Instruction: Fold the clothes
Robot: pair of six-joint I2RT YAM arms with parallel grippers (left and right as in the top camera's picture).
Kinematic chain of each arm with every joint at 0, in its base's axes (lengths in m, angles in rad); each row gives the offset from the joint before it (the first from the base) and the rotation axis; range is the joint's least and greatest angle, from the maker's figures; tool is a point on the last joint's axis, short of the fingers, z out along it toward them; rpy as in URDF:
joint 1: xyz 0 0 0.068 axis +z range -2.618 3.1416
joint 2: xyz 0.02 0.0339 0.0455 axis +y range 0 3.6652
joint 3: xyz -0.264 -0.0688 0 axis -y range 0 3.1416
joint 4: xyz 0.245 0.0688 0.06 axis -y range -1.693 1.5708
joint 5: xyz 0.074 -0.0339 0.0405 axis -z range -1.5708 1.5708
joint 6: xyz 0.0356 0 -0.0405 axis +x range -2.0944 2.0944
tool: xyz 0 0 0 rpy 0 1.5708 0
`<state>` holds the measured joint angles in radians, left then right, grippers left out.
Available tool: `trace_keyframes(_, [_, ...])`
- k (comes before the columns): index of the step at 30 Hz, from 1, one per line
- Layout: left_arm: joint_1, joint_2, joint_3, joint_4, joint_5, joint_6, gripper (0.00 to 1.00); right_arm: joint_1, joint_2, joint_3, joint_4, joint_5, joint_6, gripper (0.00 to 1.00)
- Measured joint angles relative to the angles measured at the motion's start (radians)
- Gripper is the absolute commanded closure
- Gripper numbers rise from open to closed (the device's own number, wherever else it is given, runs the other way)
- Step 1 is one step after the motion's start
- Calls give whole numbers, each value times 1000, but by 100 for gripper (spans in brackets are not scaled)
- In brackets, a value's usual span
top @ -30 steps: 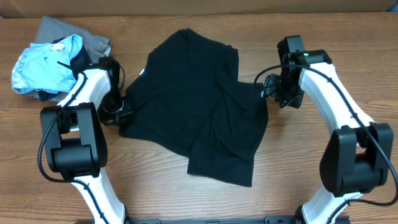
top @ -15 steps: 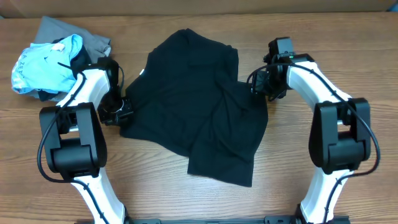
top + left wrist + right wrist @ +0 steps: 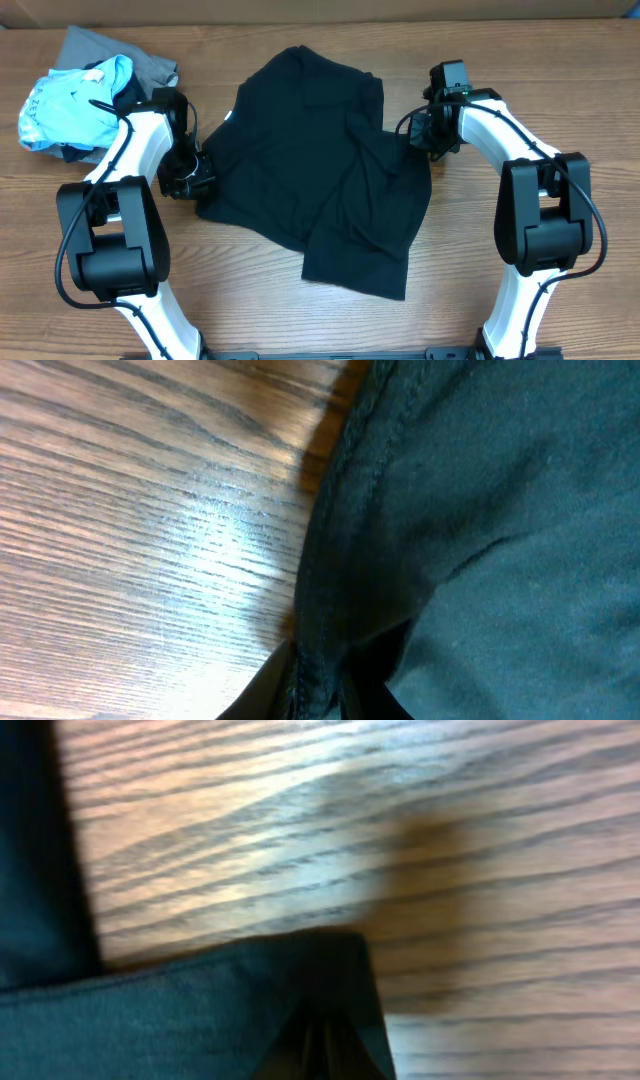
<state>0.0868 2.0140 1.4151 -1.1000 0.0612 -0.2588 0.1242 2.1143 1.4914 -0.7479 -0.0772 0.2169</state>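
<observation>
Shirt, corner in R end effector

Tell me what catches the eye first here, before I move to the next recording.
A crumpled black shirt sprawls across the middle of the wooden table. The left claw sits at its left hem; the right claw is shut on its right corner. At the far left corner a light-blue garment lies bunched against a grey garment.

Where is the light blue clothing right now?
Overhead view: the light blue garment lies bunched at the far left, against grey clothes, left of the black shirt.
</observation>
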Motion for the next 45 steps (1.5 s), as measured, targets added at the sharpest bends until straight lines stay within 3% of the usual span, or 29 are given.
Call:
trace_keyframes(8, [0,0,-1,-11,6,0,82,-90,-3,168,-143,236,31,96])
trace_keyframes(9, [0,0,-1,-13,7,0,81,-114,-4,209,-143,262,34,90])
trace_keyframes(10, [0,0,-1,-14,7,0,80,-149,-9,266,-143,296,35,37])
trace_keyframes(11, [0,0,-1,-16,7,0,78,-173,-15,300,-141,318,35,16])
trace_keyframes(15, [0,0,-1,-26,10,2,67,-289,-54,443,-146,392,42,5])
trace_keyframes(19, [0,0,-1,-35,10,4,62,-383,-88,530,-252,397,61,0])
trace_keyframes(24, [0,0,-1,-36,10,4,61,-435,-97,549,-421,225,88,0])
trace_keyframes(32, [0,0,-1,-36,11,4,60,-437,-97,525,-628,-3,102,5])
trace_keyframes(38, [0,0,-1,-42,11,4,59,-437,-98,339,-648,-33,122,8])
trace_keyframes(45, [0,0,-2,-46,11,4,59,-437,-93,-7,-519,-66,99,23])
